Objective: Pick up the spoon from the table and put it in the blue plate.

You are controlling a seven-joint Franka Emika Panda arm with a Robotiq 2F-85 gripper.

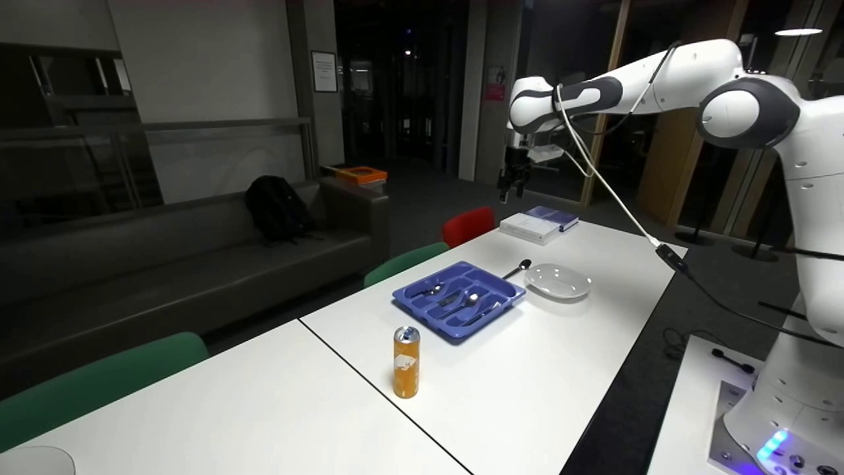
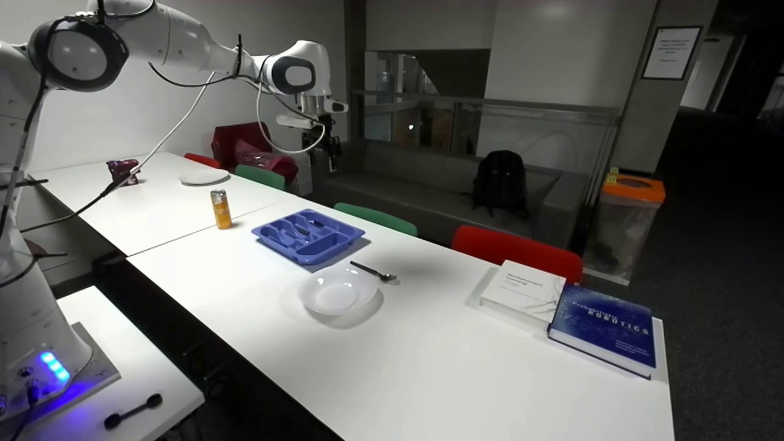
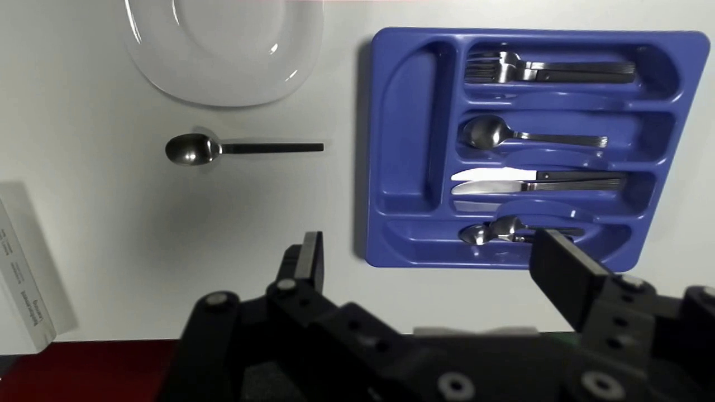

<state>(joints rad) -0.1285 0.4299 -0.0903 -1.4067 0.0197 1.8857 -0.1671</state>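
The shiny, black-handled metal spoon [image 3: 246, 148] lay below the wide-apart black gripper [image 3: 433, 250], toward the white tabletop's [image 2: 490, 367] free short edge, pointing along its long edge.

Blue book [image 2: 603, 327]: "Probabilistic ROBOTICS" on cover; smaller lines illegible from here.
White book [image 2: 525, 289]: "Reinforcement Learning" on cover, repeated along spine [image 3: 22, 287].
Framed notice [image 2: 672, 53]: text too small to read.

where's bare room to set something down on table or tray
Bare table lies between the loose spoon and the white book; in the tray, the compartment nearest that spoon is bare. Crowded: the other four, holding cutlery, and between tray and dish.
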